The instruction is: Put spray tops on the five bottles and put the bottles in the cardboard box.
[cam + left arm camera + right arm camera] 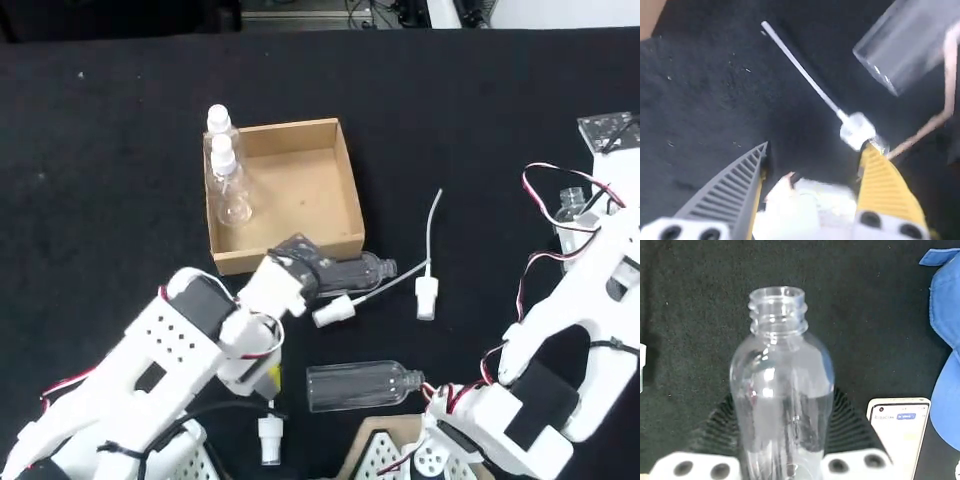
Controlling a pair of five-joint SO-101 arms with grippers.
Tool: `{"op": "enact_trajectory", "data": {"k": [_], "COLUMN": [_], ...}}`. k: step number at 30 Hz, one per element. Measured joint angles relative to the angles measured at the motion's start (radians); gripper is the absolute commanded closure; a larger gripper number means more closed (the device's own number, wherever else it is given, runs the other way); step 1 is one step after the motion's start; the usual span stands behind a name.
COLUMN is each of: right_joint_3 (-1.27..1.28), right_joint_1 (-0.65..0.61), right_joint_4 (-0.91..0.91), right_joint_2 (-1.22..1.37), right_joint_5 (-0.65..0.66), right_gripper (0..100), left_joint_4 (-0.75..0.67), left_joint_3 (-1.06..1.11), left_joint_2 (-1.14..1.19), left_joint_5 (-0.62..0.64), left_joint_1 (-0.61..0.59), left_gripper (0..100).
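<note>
Clear round plastic bottle (782,370) with an open threaded neck, pinched in right end effector (785,440) near the surface's right edge. Left end effector (815,146) spread over matte black surface (120,200), white spray top (857,131) with thin tube at its yellow fingertip (867,155). Bare bottle (365,270) lies along cardboard box's (345,190) front wall. Two capped bottles (227,180) by box's left wall.

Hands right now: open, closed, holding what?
Left hand: open, a spray top beside one fingertip.
Right hand: closed on a bottle with no top.
</note>
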Motion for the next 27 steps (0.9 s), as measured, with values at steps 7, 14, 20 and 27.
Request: {"op": "enact_trajectory", "data": {"k": [7,14,20,27], "right_joint_3": [0.000,0.000,0.000,0.000], "right_joint_1": [0.000,0.000,0.000,0.000], "right_joint_4": [0.000,0.000,0.000,0.000], "right_joint_2": [0.000,0.000,0.000,0.000], "right_joint_5": [0.000,0.000,0.000,0.000], "right_gripper": [98.7,98.7,98.7,98.7], "left_joint_4": [-0.196,-0.408,-0.497,-0.499], "left_joint_3": [0.176,0.339,0.466,0.476], "left_joint_2": [0.000,-0.002,-0.002,-0.002], "left_joint_5": [0.275,0.325,0.318,0.219], "left_joint_1": [0.005,0.002,0.002,0.008], "left_gripper": [73,73,74,98]}}
